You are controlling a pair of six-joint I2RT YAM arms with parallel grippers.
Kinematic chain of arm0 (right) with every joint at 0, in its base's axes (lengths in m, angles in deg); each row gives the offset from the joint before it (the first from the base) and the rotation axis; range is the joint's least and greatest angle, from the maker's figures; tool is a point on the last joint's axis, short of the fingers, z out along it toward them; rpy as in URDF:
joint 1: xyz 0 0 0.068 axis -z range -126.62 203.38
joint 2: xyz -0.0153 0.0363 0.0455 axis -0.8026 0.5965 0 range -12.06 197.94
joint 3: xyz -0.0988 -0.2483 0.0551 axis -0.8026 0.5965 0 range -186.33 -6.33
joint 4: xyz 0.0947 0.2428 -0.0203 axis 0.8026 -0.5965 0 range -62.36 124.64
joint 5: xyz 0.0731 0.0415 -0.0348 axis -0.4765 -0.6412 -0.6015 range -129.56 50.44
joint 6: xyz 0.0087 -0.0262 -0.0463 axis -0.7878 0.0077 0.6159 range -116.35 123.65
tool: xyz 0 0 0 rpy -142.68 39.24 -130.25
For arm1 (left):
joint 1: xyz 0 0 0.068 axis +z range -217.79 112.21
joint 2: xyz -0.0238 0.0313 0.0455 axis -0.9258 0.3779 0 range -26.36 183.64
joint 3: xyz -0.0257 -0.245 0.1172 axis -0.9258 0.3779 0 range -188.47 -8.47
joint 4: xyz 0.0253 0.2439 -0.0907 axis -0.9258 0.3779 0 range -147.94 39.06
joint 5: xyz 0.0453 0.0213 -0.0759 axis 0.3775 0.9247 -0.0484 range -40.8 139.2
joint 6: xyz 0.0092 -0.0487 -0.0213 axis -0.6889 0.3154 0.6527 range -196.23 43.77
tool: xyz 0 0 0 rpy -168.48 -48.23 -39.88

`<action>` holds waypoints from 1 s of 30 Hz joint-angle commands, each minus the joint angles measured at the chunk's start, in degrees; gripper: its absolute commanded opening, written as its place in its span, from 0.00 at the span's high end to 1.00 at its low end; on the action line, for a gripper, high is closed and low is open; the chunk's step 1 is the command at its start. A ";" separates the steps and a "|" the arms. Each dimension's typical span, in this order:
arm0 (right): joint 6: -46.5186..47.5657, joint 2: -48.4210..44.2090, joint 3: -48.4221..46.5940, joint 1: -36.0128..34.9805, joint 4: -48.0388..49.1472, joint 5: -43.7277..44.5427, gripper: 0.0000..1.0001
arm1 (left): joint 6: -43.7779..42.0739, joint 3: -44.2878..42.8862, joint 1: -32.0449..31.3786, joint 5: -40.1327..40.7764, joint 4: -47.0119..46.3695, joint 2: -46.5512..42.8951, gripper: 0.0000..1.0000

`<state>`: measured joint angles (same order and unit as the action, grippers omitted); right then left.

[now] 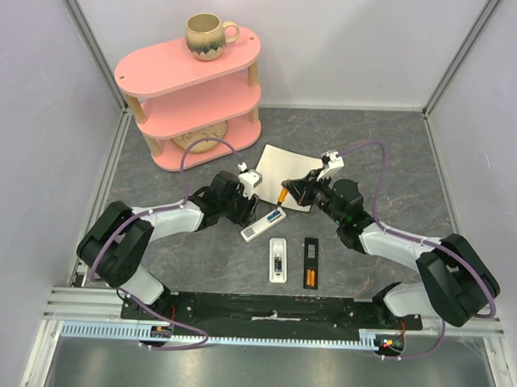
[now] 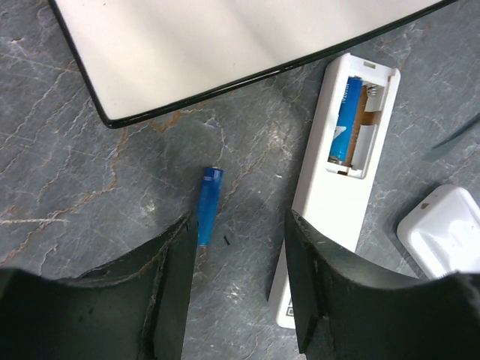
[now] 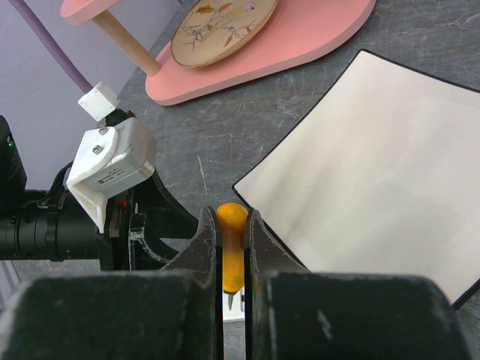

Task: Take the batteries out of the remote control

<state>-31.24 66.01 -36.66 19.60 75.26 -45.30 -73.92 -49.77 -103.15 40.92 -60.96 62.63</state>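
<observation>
While the left gripper [image 2: 241, 225] is hovering, jaws apart, over a loose blue battery [image 2: 208, 202], the right gripper [image 3: 233, 225], clamping the orange screwdriver [image 3: 232, 251], should be holding still, its tip clear of the seated battery [image 2: 346, 120] in the white remote [image 2: 319, 202].

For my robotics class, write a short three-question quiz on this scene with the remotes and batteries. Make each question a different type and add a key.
1. True or false: the right gripper is shut on the orange-handled screwdriver.
2. Fill in: the open compartment of the white remote in the left wrist view holds ___ blue battery.
3. Where does the loose blue battery lie?
A: in the right gripper
B: on the table, between the fingers of the open left gripper
C: inside the white remote

Key: 1 true; 2 one; 3 B.
</observation>
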 commanded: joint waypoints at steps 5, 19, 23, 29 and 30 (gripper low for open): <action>0.62 -1.24 -0.35 0.21 1.57 0.11 1.00 | 2.00 -1.24 0.29 -7.63 -2.24 -0.05 0.45; -0.26 -0.19 -0.70 0.56 2.18 0.38 1.00 | 9.47 6.31 0.20 -21.60 -11.91 1.98 0.48; -0.35 0.51 -0.87 0.56 2.44 0.82 1.00 | 12.36 9.64 -0.06 -24.68 -16.81 1.71 0.50; -1.23 3.06 -1.93 0.56 4.64 1.34 1.00 | 14.22 12.03 -1.03 -28.20 -20.00 -0.22 0.52; -1.32 3.84 -2.28 0.56 4.99 1.34 1.00 | 14.30 12.12 -1.03 -28.81 -19.91 -0.48 0.53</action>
<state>-31.73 67.99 -36.66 19.86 76.20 -44.82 -62.73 -38.91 -103.45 16.92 -78.21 63.89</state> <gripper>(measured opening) 0.075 0.488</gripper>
